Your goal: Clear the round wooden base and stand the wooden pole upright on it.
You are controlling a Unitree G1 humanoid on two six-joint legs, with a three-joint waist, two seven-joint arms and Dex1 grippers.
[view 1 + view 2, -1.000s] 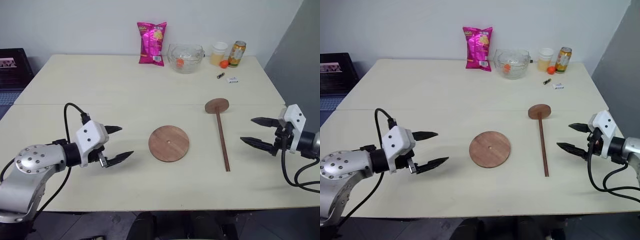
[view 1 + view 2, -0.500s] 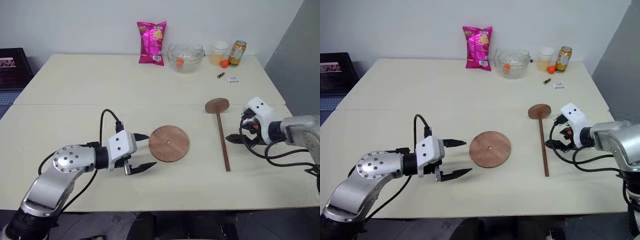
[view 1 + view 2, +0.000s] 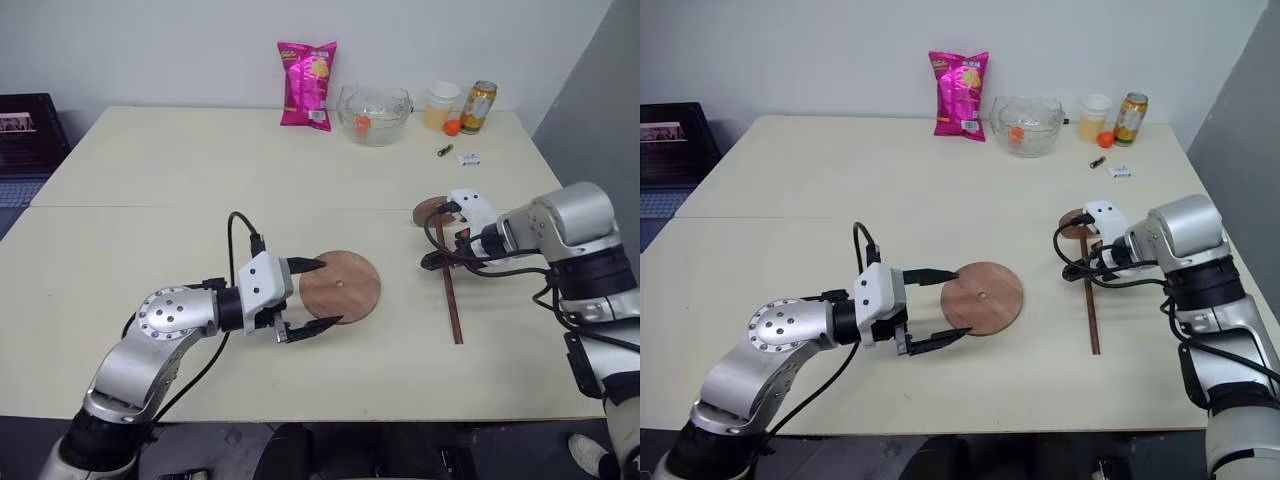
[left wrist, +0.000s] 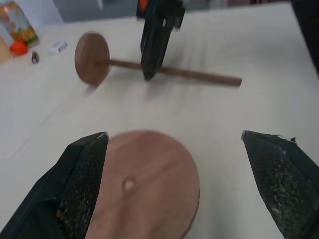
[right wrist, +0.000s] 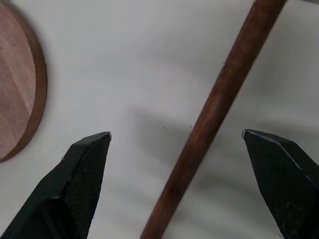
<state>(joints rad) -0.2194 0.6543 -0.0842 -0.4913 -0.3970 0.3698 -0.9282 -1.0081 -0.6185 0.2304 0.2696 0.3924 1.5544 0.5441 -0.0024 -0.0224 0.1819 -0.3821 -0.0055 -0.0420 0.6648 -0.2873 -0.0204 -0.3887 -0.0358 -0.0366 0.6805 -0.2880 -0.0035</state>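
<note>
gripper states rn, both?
Left gripper: open, empty, at the round wooden base.
Right gripper: open, empty, over the wooden pole.

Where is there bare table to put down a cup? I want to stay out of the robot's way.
The wide stretch between the chip bag and the round wooden base is bare, as is the table's back left. The back right corner is crowded: glass bowl, cup, can.

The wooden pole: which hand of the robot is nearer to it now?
The right hand: it hangs open directly over the wooden pole, near its disc end. The left hand is at the near-left edge of the round wooden base, well away from the pole.
</note>
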